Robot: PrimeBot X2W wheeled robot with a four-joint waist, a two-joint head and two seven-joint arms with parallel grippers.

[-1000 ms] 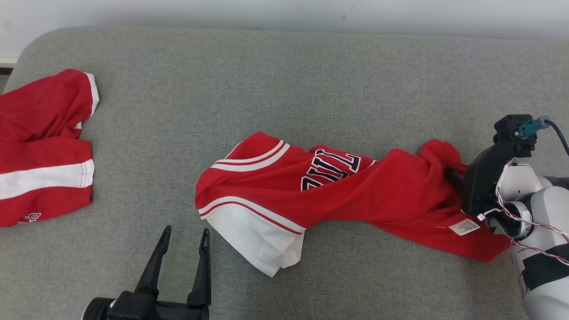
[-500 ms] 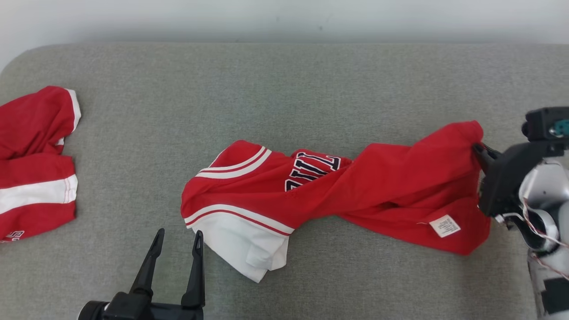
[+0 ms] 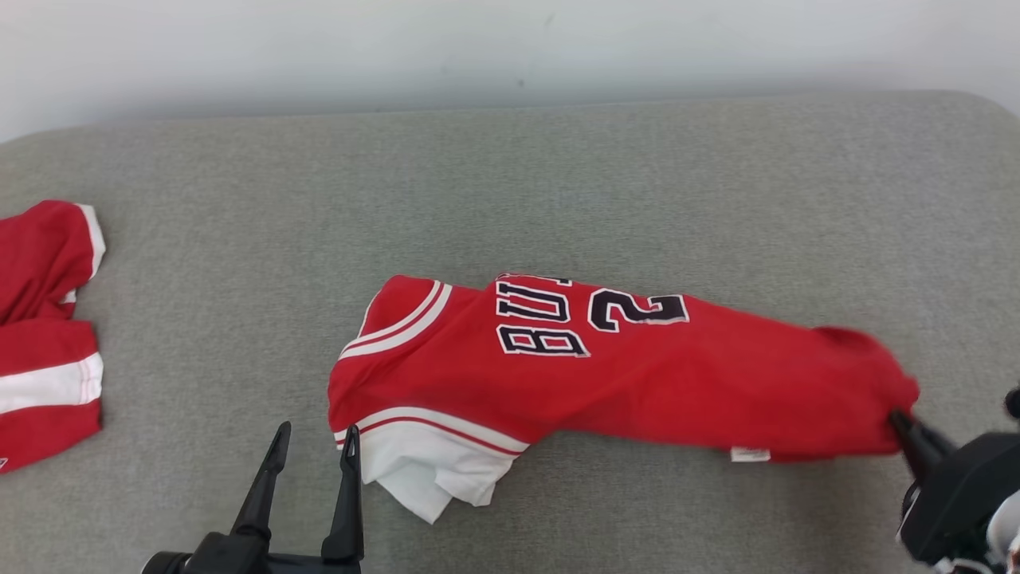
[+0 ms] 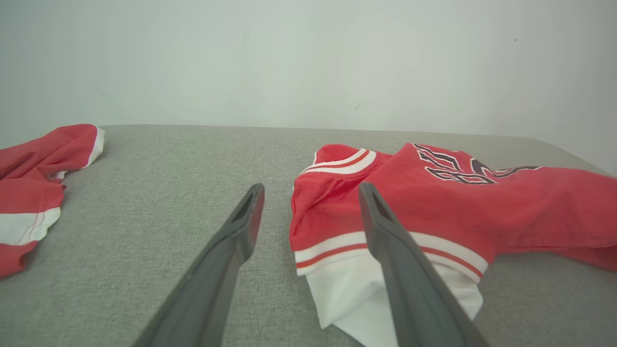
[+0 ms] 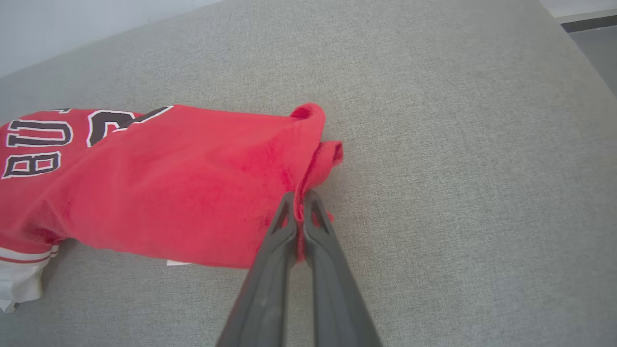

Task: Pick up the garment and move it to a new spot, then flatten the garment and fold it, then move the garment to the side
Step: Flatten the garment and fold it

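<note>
- The garment [image 3: 621,375], a red jersey with dark white-edged lettering, lies stretched out across the middle of the grey fabric-covered tabletop [image 3: 558,183], running from near the front centre out to the robot's right.
- Its left end shows white-and-red striped trim, with a crumpled white part [image 3: 422,478] below it. A small white label [image 3: 749,454] sits at the lower edge towards the right.
- The right gripper [image 5: 300,195] has its two dark fingers pressed together on the bunched red cloth at the jersey's right end, pinching it.
- The left gripper [image 3: 315,430] stands with its fingers spread apart and holds nothing. It is low over the tabletop, just beside the trimmed left end.
- A second red garment [image 3: 48,335] with a white band lies well apart at the far left edge.
- A pale wall [image 3: 478,56] rises behind the tabletop.
</note>
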